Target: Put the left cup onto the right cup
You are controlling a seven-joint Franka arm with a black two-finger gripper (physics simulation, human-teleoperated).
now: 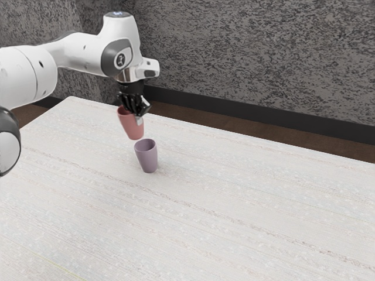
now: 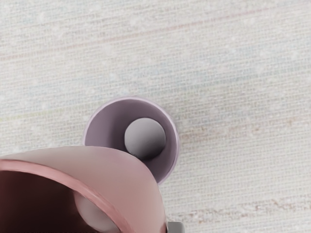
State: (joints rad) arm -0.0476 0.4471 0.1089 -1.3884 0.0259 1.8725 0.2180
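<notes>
The white arm (image 1: 70,55) reaches in from the exterior view's left, and its black hand (image 1: 136,116) hangs over the far left part of the pale bench (image 1: 246,211). The hand is closed narrowly on the rim of the pink cup (image 1: 128,124) and holds it lifted clear of the bench. The cup hangs tilted, its mouth up at the hand and its base angled down toward the exterior view's right. Just below it, a touch nearer and to the right, the purple cup (image 1: 146,155) stands upright on the bench with its mouth open upward. The pink cup's base comes right down by the purple cup's rim. From where I stand I can't quite tell whether the two touch.

In the wrist view the pink cup (image 2: 102,174) looms close under the hand and covers part of the purple cup's (image 2: 104,127) rim. That view looks straight down into the purple cup to its grey bottom. Behind the bench runs a rough grey wall (image 1: 263,52).
</notes>
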